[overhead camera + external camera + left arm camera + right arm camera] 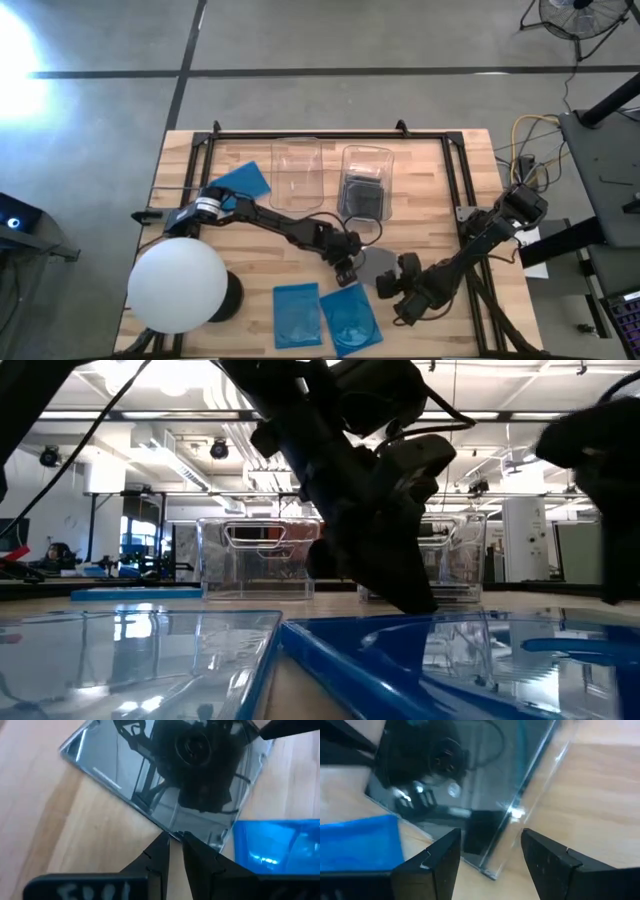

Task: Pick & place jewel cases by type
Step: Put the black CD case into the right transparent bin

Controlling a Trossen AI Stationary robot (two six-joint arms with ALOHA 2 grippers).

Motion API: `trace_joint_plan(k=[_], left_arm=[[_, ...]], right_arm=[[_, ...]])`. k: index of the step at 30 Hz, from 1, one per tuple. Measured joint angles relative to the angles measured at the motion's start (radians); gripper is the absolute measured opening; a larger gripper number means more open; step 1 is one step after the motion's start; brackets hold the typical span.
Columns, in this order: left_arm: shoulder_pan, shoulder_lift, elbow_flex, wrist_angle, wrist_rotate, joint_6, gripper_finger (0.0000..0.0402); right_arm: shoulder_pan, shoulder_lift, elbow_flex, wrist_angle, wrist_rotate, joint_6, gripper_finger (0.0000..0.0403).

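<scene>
A dark grey glossy jewel case (pixel 375 262) lies mid-table between my two grippers. My left gripper (pixel 347 268) is shut, its tips at that case's edge (pixel 170 831). My right gripper (pixel 390 285) is open. In the right wrist view its fingers stand on either side of the case's corner (pixel 490 870) without touching it. Two blue cases (pixel 297 315) (pixel 350 318) lie flat near the table's near edge. A third blue case (pixel 243 180) lies far left. Dark cases (pixel 364 198) rest in the right-hand clear bin. My left gripper (pixel 175 840) meets the grey case with shut fingers at one long edge, not far from a corner (pixel 220 847). The fingers slant down from the table's left. They stand side by side against the edge, not above and below the case.
Two clear bins stand at the far side: an empty one (pixel 297 175) and the right-hand one (pixel 366 160) holding the dark cases. A big white ball on a dark base (pixel 178 285) fills the near left corner. A black frame (pixel 455 170) borders the wooden table.
</scene>
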Motion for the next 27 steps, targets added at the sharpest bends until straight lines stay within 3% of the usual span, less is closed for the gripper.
trace_joint_plan(k=[4, 11, 27], left_arm=[[-0.005, -0.002, -0.001, -0.041, -0.001, 0.021, 0.0037], [-0.005, -0.008, -0.002, -0.119, -0.010, 0.090, 0.0037], [-0.001, -0.056, -0.005, -0.206, -0.027, 0.183, 0.0037]], right_arm=[[-0.001, -0.005, -0.007, 0.067, 0.078, 0.001, 0.0201], [-0.006, -0.009, -0.055, 0.183, 0.119, 0.045, 0.0201], [-0.011, -0.117, -0.048, 0.180, 0.346, -0.056, 0.0201]])
